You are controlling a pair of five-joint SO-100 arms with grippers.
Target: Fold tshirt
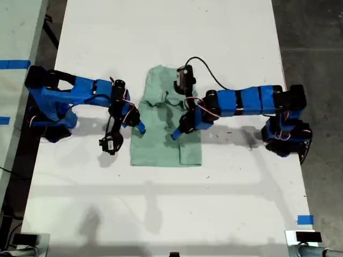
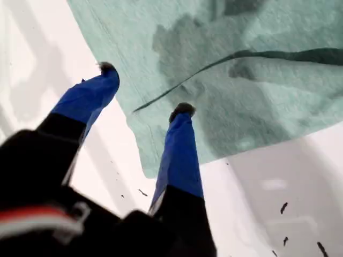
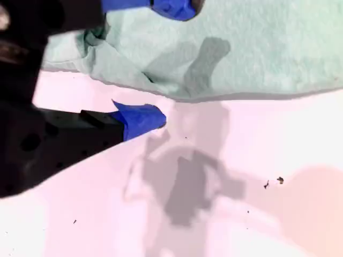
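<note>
Exterior view: on a white desk (image 1: 161, 214) the mint-green tshirt (image 1: 161, 147) lies at the centre, already narrowed to a long panel with rumpled cloth at its far end, and a blue arm reaches in from each side of the view. My first end effector (image 2: 145, 88) is spread open at a corner of the cloth, one fingertip on the fabric by a dark fold line and the other over bare desk. My second end effector (image 3: 171, 61) is also open, straddling a straight edge of the garment and gripping nothing. Folding looks partly done. The next move likely calls for both jaws to close on the cloth and carry one end over the other. No brand or writing is legible; any tag appears hidden.
</note>
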